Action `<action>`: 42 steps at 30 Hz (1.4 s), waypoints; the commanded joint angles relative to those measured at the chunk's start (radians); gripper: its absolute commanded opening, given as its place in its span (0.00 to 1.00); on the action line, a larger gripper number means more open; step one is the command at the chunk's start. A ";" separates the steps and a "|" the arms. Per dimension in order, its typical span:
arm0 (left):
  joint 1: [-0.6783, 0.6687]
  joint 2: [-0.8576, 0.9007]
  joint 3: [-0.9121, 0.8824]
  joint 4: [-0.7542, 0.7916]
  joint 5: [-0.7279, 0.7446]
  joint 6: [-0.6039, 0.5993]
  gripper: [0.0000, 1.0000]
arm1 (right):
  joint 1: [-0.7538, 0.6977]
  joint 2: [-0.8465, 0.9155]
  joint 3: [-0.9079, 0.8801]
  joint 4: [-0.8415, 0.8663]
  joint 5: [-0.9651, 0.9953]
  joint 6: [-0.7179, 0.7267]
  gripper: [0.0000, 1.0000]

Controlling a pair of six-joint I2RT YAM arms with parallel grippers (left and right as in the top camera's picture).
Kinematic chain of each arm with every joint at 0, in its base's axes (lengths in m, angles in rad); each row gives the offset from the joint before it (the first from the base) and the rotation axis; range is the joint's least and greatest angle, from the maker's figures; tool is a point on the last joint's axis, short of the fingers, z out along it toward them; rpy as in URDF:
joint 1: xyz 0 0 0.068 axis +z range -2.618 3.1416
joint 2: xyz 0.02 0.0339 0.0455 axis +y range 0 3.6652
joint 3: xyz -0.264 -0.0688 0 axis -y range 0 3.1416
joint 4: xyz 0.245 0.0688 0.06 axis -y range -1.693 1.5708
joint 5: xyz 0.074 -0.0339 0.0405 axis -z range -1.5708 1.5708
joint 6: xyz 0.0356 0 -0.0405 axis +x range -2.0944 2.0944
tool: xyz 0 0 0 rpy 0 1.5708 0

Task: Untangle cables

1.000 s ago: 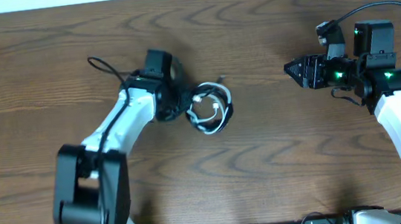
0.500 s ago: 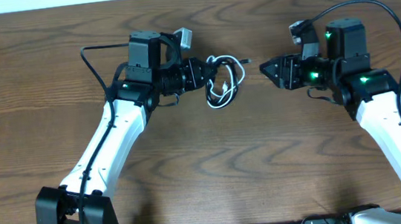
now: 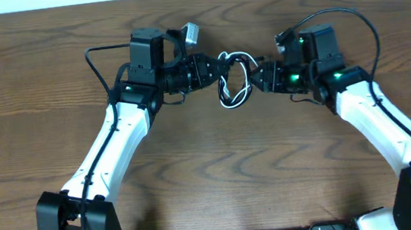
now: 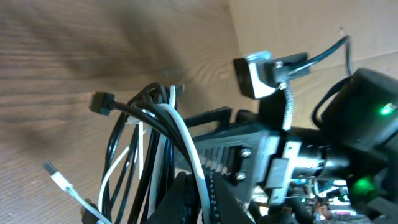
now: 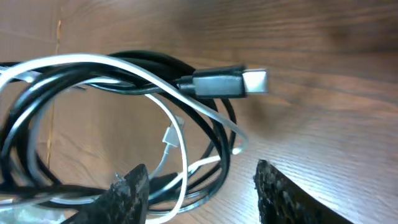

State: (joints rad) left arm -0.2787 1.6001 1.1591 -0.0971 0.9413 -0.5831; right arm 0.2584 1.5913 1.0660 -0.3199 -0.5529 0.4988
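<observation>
Overhead view: the wooden counter (image 3: 29, 110) is shown with both arms meeting a little beyond the centre, between 1 and 2 o'clock from it. The left arm (image 3: 116, 140) is extended from 7 o'clock toward 1 o'clock. Its left fingers (image 3: 207, 70) are clenched on the cables (image 3: 234, 81), a small coil of one white cord and several black cords. The coil is positioned at 3 o'clock from the left fingers and at 9 o'clock from the right fingers (image 3: 264, 78), which are set just beside its right edge. The right arm (image 3: 374, 120) is extended from 5 o'clock toward 10 o'clock, and green lights are lit on its wrist.

Left wrist view: the cords are seen rising from between the dark left fingers (image 4: 180, 202) at 6 o'clock, with the white cord gripped there among the black ones. A black plug (image 4: 99, 102) is pointed toward 9 o'clock, and a white plug (image 4: 59, 180) is seen at 8 o'clock. The 3 o'clock side is filled by the right arm's wrist, just beyond the coil.

Right wrist view: the right fingers (image 5: 127, 193) are partly open at 6 o'clock. The coil's lower loops are seen within the gap, nearer the finger at 7 o'clock. A silver-tipped plug (image 5: 233, 82) is pointed toward 3 o'clock at the top of the coil. The coil is held clear of the counter.
</observation>
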 commanded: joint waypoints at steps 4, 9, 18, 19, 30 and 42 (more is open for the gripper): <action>0.000 0.002 0.015 0.079 0.027 -0.146 0.07 | 0.053 0.090 0.018 0.055 0.180 0.148 0.53; 0.000 0.001 0.015 0.128 0.053 -0.182 0.07 | 0.055 0.196 0.018 0.105 0.240 0.208 0.53; 0.065 0.000 0.015 0.317 0.080 -0.268 0.07 | -0.029 0.240 0.018 -0.116 0.346 0.132 0.36; 0.074 0.000 0.015 0.317 0.080 -0.268 0.07 | -0.035 0.240 0.018 -0.125 0.345 0.120 0.36; 0.092 0.001 0.014 -0.116 -0.250 0.034 0.08 | -0.055 0.196 0.029 -0.174 0.194 -0.042 0.16; 0.042 0.001 0.014 -0.349 -0.515 0.264 0.44 | -0.066 0.037 0.032 -0.182 0.188 0.050 0.38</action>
State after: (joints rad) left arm -0.2092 1.6039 1.1637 -0.4160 0.5079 -0.4377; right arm 0.2089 1.6329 1.0843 -0.4965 -0.3950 0.4950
